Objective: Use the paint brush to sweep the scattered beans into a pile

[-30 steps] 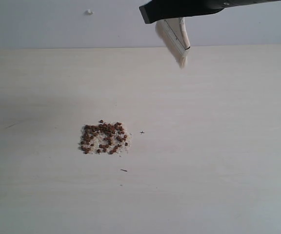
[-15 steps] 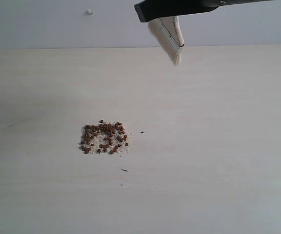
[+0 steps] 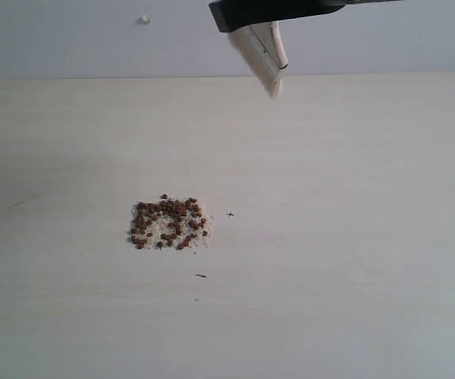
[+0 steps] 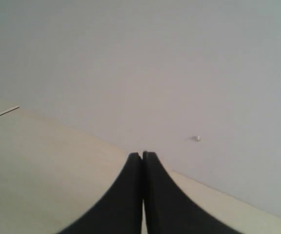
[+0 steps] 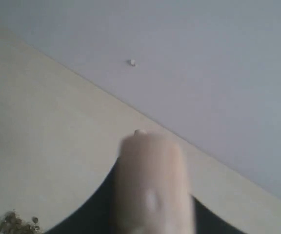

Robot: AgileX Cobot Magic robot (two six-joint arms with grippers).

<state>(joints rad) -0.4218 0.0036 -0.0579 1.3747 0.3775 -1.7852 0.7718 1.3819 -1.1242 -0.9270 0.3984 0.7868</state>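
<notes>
The beans [image 3: 168, 223] lie in one compact reddish-brown patch mixed with pale crumbs, left of the table's middle; a corner of that patch also shows as the beans [image 5: 13, 223] in the right wrist view. My right gripper [image 3: 247, 20] hangs high at the top of the exterior view, shut on the paint brush [image 3: 264, 54], whose pale bristles point down over the table's far edge, well clear of the beans. In the right wrist view the paint brush [image 5: 152, 185] is a blurred pale shape between the dark jaws. My left gripper [image 4: 142, 155] is shut on nothing, out of the exterior view.
The pale wooden table [image 3: 354, 237] ends at a far edge against a grey wall. A small dark sliver [image 3: 201, 275] and a tiny cross mark [image 3: 230, 214] lie near the beans. A white speck [image 3: 143, 19] sits on the wall.
My right gripper has carried the brush to the left and slightly higher. The beans have not moved.
</notes>
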